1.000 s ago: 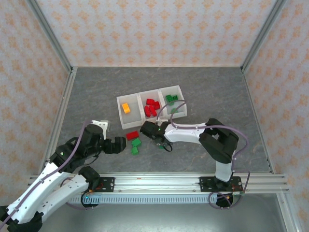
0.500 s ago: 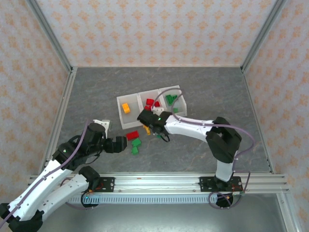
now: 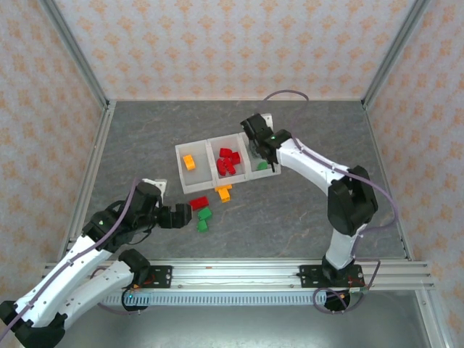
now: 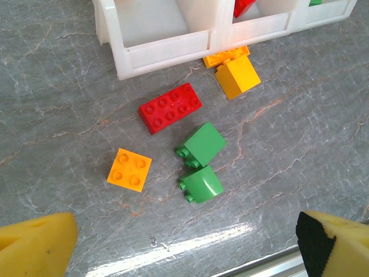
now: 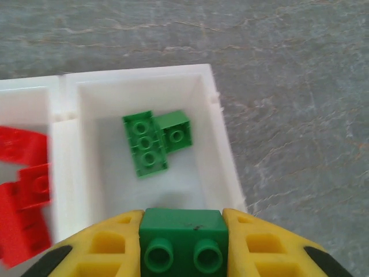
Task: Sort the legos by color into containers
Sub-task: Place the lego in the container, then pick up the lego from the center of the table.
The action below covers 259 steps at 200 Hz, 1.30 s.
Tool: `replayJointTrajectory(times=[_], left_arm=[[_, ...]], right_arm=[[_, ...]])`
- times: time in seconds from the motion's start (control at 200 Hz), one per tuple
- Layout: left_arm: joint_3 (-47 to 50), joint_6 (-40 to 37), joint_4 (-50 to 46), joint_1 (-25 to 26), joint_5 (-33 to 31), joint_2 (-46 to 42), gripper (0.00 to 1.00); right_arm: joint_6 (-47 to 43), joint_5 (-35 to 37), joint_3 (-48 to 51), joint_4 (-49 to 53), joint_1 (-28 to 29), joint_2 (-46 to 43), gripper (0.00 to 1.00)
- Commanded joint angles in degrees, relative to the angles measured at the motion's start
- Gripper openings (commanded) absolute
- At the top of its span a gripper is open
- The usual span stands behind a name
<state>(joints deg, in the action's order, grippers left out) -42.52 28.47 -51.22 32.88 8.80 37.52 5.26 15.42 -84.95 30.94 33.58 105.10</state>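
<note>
Between the yellow fingers (image 5: pixel 109 245) of the right gripper (image 3: pixel 259 138) a green brick (image 5: pixel 183 222) is sitting pinched, and directly beneath it the right-hand bin (image 5: pixel 222 144) is lying open with a green pair (image 5: pixel 154 141) already inside. A second ago this gripper was hanging low by the loose pile in front of the bins; now it is hovering over the green bin, so the brick is probably about to be released there. Red bricks (image 5: pixel 23 196) are crowding the neighbouring bin. Well apart from it, the left gripper (image 4: pixel 184 242) is waiting spread wide and empty, hardly moved, with two loose green bricks (image 4: pixel 200 143), a red brick (image 4: pixel 170 108), an orange plate (image 4: pixel 129 169) and a yellow brick (image 4: pixel 237 76) lying ahead of its fingers, so sorting is continuing. Beyond, a grey marbled tabletop (image 3: pixel 326 130) is stretching to patterned wallpaper walls (image 3: pixel 232 43).
</note>
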Motion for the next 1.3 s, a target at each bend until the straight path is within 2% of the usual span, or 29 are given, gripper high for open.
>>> replayJointTrajectory(times=[0.0, 0.16, 0.28, 0.521, 0.616, 0.696, 0.801, 0.971, 1.116, 1.291], left_arm=[[0.8, -0.8, 1.2, -0.3, 0.8, -0.1, 0.99], [0.8, -0.9, 1.2, -0.4, 0.9, 0.3, 0.99], [0.8, -0.8, 1.1, -0.4, 0.7, 1.3, 0.99], [0.4, -0.1, 0.5, -0.4, -0.7, 1.6, 0.99], [-0.8, 0.7, -1.4, -0.3, -2.4, 2.6, 0.99], [-0.7, 2.1, -1.5, 0.0, -2.6, 2.9, 0.99], [-1.7, 4.8, -0.1, 1.3, -2.2, 3.1, 0.99], [-4.6, 10.7, 4.9, 6.7, -3.6, 5.9, 0.99], [-6.3, 12.5, 7.3, 11.7, -7.2, 13.9, 0.99], [-7.5, 15.2, 14.5, 18.0, -9.2, 24.7, 0.99]], right_arm=[[-6.9, -4.4, -3.5, -5.3, -2.6, 5.1, 0.1], [-9.4, -9.1, -7.2, -6.9, -4.0, 10.5, 0.1], [-9.8, -9.4, -11.0, -5.9, -4.6, 14.5, 0.15], [-8.0, -9.8, -12.7, -2.8, -4.7, 15.3, 0.46], [-6.9, -11.2, -12.4, -1.2, -4.7, 14.0, 0.52], [-5.8, -11.8, -11.9, -0.2, -4.7, 12.8, 0.62], [-4.4, -11.2, -11.6, 1.8, -4.7, 11.6, 0.65], [-0.4, -12.5, -6.2, 1.4, -4.7, 3.7, 0.76], [2.6, -16.1, 3.1, -2.1, -4.7, -7.5, 0.88], [3.9, -18.3, 11.5, -3.0, -4.7, -18.1, 0.91]])
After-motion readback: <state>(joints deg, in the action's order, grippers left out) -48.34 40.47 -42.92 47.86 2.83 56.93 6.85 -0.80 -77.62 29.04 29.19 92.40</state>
